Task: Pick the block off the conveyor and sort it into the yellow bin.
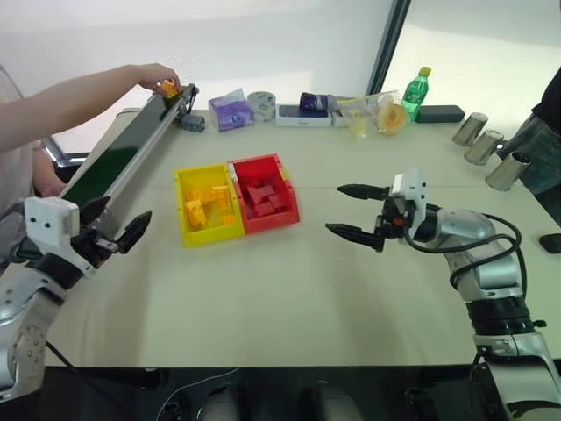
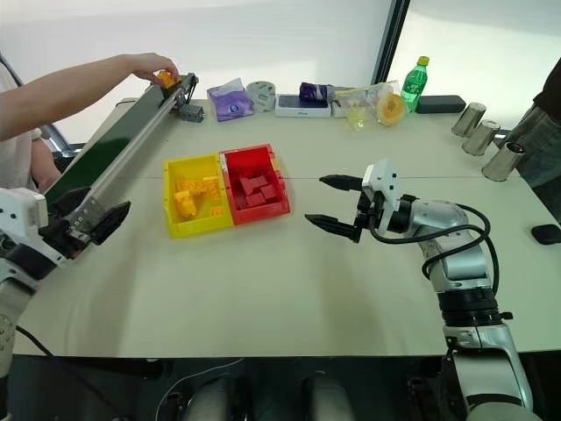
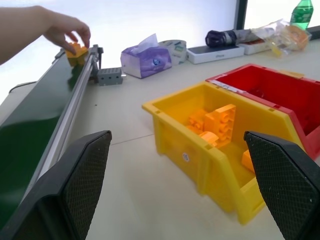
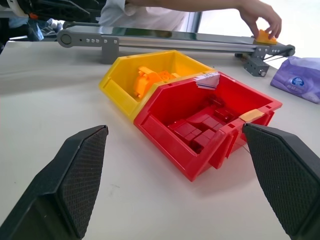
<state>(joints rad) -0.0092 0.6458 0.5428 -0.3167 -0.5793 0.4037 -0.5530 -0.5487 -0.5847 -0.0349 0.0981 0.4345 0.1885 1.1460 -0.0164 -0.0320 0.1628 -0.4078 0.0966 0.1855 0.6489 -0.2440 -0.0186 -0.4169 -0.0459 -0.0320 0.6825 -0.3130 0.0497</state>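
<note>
Left gripper [image 1: 114,230] hovers just beside the near stretch of the conveyor [image 1: 114,167], fingers spread wide, nothing held. Right gripper [image 1: 359,213] waits farther from the conveyor, beyond the yellow bin [image 1: 182,203] and the red bin [image 1: 287,195], also wide open and empty. Yellow bin sits just beside the conveyor, already holding yellow bricks. The block [image 1: 168,87] is at the conveyor's far end under a person's hand [image 1: 156,75]. Judgement: wait until the hand withdraws, then straddle the block squarely from above the belt, clearing the side rail.
</note>
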